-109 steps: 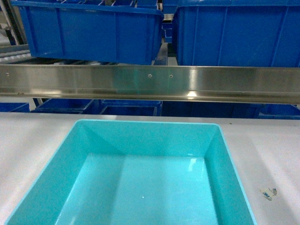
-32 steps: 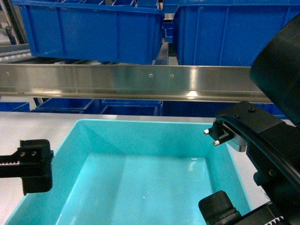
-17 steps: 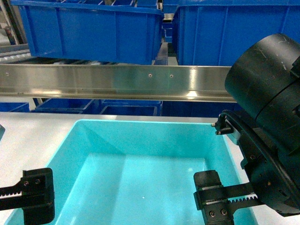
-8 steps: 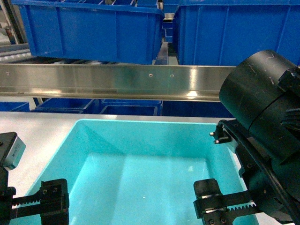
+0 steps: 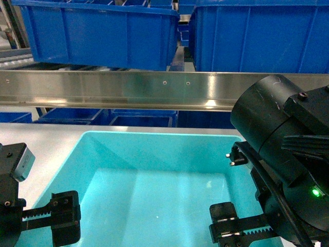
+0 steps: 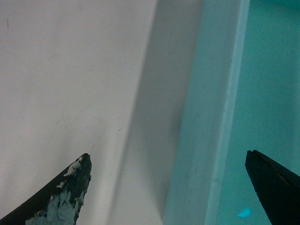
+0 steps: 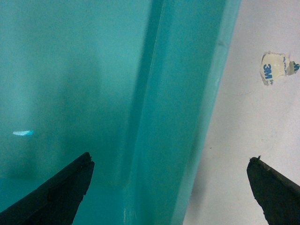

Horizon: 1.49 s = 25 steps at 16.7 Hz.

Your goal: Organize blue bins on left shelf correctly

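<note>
An empty light turquoise blue bin (image 5: 154, 152) sits on the white table in front of the left shelf, whose steel crossbar (image 5: 154, 90) runs across the head view. My left gripper (image 6: 167, 157) is open and straddles the bin's left wall (image 6: 211, 117), one finger outside over the table and one inside. On the other side my right gripper (image 7: 171, 158) is open astride the right wall (image 7: 187, 117) in the same way. No finger touches the bin. In the head view the two black wrists stand at the lower left (image 5: 31, 216) and the lower right (image 5: 277, 170).
Two dark royal-blue bins (image 5: 103, 36) (image 5: 257, 36) stand on the shelf level above the crossbar, and more of them (image 5: 139, 119) show below it. White table top (image 5: 41, 139) surrounds the tub. A scrap of 3M tape (image 7: 276, 68) lies right of the tub.
Both arms have come into view since the first frame. Over the last second the left wrist has moved right to the tub's left wall and the right wrist has dropped lower. The tub stays put.
</note>
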Motion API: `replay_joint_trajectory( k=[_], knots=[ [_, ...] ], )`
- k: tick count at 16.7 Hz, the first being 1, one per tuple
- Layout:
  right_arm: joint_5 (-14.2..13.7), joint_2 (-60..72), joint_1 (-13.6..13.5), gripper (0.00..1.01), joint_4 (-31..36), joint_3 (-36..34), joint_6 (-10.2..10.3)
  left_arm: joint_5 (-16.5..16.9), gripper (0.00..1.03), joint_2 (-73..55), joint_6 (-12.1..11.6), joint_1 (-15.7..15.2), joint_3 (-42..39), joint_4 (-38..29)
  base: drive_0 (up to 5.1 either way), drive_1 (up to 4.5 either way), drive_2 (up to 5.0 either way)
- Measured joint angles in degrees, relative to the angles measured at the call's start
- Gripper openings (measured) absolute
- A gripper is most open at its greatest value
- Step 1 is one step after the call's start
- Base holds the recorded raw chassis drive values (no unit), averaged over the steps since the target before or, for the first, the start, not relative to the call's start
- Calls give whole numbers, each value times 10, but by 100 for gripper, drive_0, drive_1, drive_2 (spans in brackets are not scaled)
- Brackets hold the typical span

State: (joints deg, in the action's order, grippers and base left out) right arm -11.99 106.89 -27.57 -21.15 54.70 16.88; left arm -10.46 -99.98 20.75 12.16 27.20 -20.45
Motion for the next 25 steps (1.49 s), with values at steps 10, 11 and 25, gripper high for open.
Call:
replay_joint_trajectory(
  k=[10, 11, 25],
  knots=[
    [0, 0, 2, 97, 0, 0, 0, 0, 96, 0, -2, 0, 0, 0, 0, 0, 0],
    [0, 0, 2, 96, 0, 0, 0, 0, 92, 0, -1, 0, 0, 0, 0, 0, 0],
    [30, -20, 1, 2, -2, 5, 18, 12, 2, 58, -32, -4, 1, 47, 0, 0, 0]
  ],
)
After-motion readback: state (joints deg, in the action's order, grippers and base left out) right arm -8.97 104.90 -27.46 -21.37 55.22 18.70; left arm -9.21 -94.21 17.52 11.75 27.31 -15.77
